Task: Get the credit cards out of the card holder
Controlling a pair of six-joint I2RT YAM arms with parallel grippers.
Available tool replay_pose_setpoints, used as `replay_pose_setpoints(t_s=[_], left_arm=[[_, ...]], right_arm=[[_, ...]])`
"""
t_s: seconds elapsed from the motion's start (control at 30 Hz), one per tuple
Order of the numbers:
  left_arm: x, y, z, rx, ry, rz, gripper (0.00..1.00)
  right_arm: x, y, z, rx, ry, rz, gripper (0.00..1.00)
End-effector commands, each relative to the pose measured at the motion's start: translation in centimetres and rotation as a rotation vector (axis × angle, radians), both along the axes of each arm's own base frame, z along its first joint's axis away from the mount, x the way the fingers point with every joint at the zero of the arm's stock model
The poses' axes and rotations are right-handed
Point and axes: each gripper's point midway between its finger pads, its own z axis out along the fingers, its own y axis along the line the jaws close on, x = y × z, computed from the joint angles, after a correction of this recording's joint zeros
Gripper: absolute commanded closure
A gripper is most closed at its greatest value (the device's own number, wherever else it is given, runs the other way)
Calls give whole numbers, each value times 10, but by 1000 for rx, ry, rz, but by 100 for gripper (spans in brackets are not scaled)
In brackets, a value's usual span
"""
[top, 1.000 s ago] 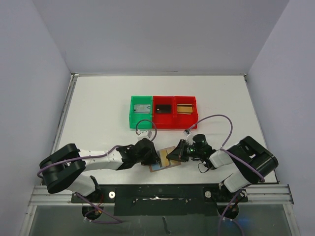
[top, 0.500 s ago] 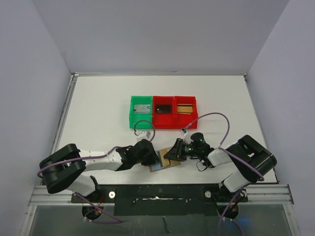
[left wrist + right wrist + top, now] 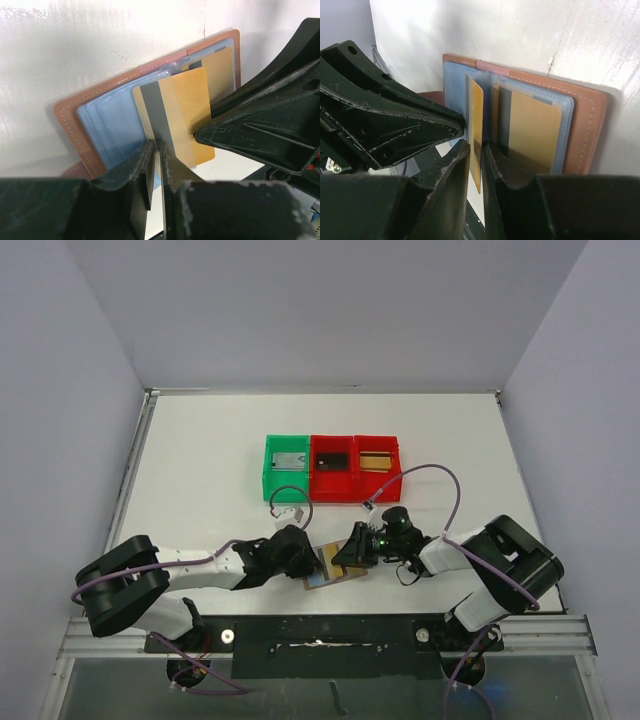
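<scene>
Top external: left arm (image 3: 215, 565) low beside card holder (image 3: 340, 572)

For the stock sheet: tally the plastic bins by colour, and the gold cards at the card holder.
Green bin: 1
Red bins: 2
Gold cards at the card holder: 2
Total: 5

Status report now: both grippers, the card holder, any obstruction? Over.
Left gripper shut on gold card. Right gripper straddles same card, grip unclear. Card holder open flat, second card in pocket. Nothing blocking.
</scene>
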Motion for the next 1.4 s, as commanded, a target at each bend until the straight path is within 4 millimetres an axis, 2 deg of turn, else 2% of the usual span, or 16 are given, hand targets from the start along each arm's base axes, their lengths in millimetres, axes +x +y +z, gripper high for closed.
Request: replay_pose_setpoints(t_s=[0.0, 0.13, 0.47, 0.5, 0.57, 0.63, 0.7, 0.93, 1.13, 1.37], left_arm=[[-5, 14, -11, 62, 9, 6, 90], [-5, 10, -11, 58, 11, -2, 90], [-4, 8, -9, 56, 9, -7, 90], [-4, 9, -9, 57, 8, -6, 90], [-4, 10, -8, 60, 7, -4, 90], [-3, 11, -8, 65, 5, 0, 90], [-3, 14, -8, 76, 3, 5, 90], [-3, 26, -3, 93, -17, 31, 90], [4, 31, 12, 100, -58, 53, 88], [14, 13, 54, 2, -140, 40, 80]], right_arm=[[12, 4, 17, 5, -80, 21, 85], [12, 7, 27, 28, -96, 40, 94], [12, 9, 16, 14, -63, 57, 88], [12, 9, 17, 17, -65, 57, 89], [13, 11, 20, 30, -75, 62, 100], [13, 10, 25, 36, -90, 58, 100], [14, 6, 25, 6, -99, 47, 100], [23, -28, 24, -163, -167, -31, 100], [22, -28, 51, -125, -244, -12, 100], [35, -39, 76, -160, -337, -88, 100]])
